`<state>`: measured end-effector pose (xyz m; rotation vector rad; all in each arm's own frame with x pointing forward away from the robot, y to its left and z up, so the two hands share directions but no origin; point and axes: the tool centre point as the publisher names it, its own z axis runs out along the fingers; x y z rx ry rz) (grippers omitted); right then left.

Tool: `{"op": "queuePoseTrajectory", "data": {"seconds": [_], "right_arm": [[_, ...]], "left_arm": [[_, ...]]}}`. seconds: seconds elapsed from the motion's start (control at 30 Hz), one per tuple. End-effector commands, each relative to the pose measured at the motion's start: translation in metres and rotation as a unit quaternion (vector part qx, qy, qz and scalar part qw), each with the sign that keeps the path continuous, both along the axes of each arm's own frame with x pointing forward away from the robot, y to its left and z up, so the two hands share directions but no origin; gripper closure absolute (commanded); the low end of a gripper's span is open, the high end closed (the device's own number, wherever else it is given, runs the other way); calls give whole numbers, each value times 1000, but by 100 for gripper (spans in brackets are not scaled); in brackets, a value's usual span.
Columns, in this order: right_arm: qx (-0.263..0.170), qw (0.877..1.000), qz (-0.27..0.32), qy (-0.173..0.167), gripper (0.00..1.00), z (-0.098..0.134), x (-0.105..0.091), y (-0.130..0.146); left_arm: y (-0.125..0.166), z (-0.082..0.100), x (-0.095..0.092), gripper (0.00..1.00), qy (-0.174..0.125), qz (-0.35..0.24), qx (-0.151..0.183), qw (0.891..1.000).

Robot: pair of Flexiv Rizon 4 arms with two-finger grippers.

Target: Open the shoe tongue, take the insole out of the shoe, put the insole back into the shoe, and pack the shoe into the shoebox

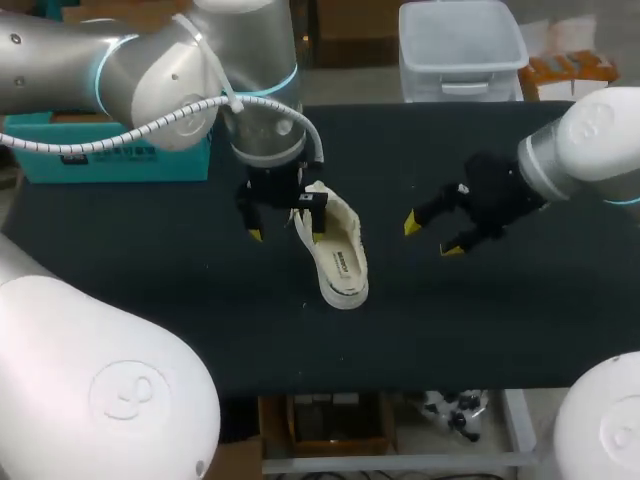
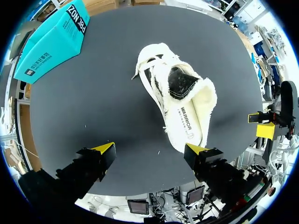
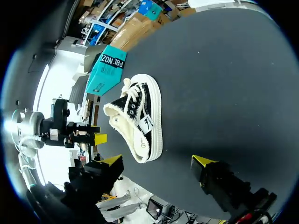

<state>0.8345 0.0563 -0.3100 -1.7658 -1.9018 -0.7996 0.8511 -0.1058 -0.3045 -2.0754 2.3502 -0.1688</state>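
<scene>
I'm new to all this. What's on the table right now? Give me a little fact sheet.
Shoe: mid-table, opening facing up, not gripped
Insole: inside the shoe
Shoebox: teal, at the table's far left
Left gripper: open, right by the shoe
Right gripper: open, apart from the shoe

left arm (image 1: pixel 170 60): silver-grey rounded shell being ringed by a light-blue band | cable (image 1: pixel 150 128): white spiral wrap being carried along that shell | right arm (image 1: pixel 595 135): white shell being edged by a grey collar | left gripper (image 1: pixel 288 225), right gripper (image 1: pixel 432 237): black bodies being capped with yellow tips
</scene>
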Motion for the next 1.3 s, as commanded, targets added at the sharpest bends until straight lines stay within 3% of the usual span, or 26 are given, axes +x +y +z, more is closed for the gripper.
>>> {"op": "queuePoseTrajectory", "data": {"seconds": [0.03, 0.37, 0.4, 0.47, 0.63, 0.77, 0.97, 1.13, 1.2, 1.23, 1.27, 1.3], "right_arm": [[-96, 978, 176, 54, 0, 14, 6, -6], [-96, 978, 176, 54, 0, 14, 6, -6], [-116, 969, 212, 52, 0, 14, 7, -6], [-142, 962, 229, 45, 0, 14, 8, -12], [-168, 950, 261, 19, 0, 8, -3, -22], [-182, 940, 288, -11, 0, 7, -13, -29], [-180, 941, 285, -16, 0, 8, -14, -32], [-180, 941, 285, -16, 0, 8, -14, -32], [-180, 941, 285, -16, 0, 8, -14, -32], [-180, 941, 285, -16, 0, 8, -14, -32], [-180, 941, 285, -16, 0, 8, -14, -32], [-199, 932, 302, -25, 0, 8, -15, -32]], "left_arm": [[-9, -23, 17, 0, 6, -1, -1, 1000], [-29, -29, 43, 0, -17, 23, -7, 1000], [-30, -30, 45, 0, -16, 24, -7, 1000], [-34, -32, 47, 0, -18, 28, -8, 999], [-39, -36, 47, 2, -19, 45, -5, 999], [-42, -38, 46, 16, -28, 65, 5, 997], [-44, -41, 50, 60, -38, 85, 5, 996], [-44, -48, 55, 65, -35, 100, 7, 994], [-44, -52, 58, 82, -29, 108, 5, 994], [-44, -53, 59, 99, -23, 112, 2, 993], [-44, -55, 60, 100, -20, 116, 0, 993], [-44, -55, 60, 100, -17, 117, -1, 993]]}}
